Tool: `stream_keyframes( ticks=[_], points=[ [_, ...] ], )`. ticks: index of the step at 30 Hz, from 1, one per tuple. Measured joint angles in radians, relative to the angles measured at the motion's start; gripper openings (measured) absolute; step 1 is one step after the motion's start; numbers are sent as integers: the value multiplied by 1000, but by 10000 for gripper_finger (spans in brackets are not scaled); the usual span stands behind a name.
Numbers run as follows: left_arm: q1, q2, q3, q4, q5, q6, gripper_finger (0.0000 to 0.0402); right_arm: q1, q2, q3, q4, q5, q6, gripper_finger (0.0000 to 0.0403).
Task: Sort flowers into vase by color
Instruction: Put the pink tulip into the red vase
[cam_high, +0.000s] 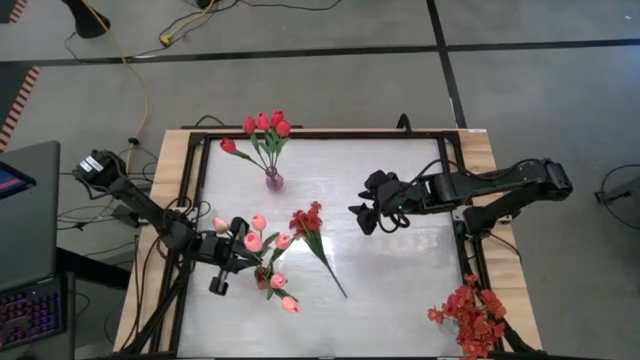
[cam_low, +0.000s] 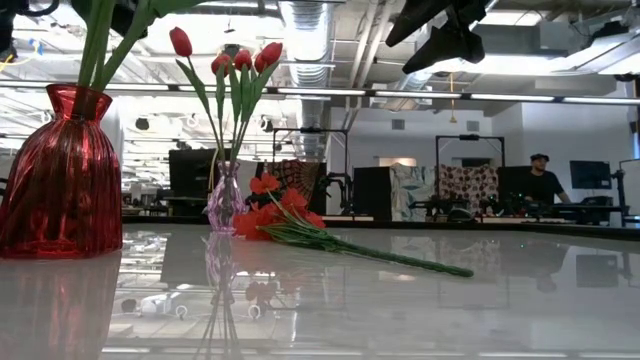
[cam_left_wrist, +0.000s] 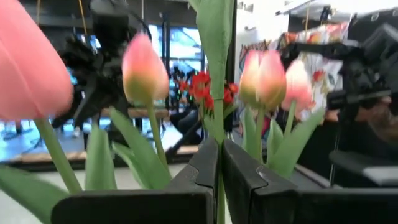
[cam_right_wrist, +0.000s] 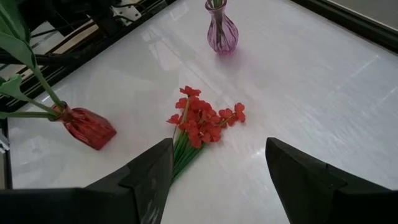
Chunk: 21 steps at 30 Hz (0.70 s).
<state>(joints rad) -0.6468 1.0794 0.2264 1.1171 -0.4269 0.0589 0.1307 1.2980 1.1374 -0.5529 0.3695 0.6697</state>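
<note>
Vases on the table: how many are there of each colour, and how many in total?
Purple ribbed glass vase: 1
Red ribbed glass vase: 1
Total: 2

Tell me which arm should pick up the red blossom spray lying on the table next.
Right. The right gripper is open and empty above the red blossom spray on its green stem, which lies loose on the white table. The left gripper is shut on a pink tulip's green stem.
</note>
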Motion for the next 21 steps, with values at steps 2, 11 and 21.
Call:
stream_keyframes(
  ticks=[2,11,21],
  points=[
    [0,0,0,-38,-1,-16,0,0,0,0,0,0,0,282],
    [0,0,0,-134,14,-44,0,0,0,0,0,0,0,282],
    [0,0,0,-177,23,-6,8,0,0,0,0,0,1,282]
  ],
)
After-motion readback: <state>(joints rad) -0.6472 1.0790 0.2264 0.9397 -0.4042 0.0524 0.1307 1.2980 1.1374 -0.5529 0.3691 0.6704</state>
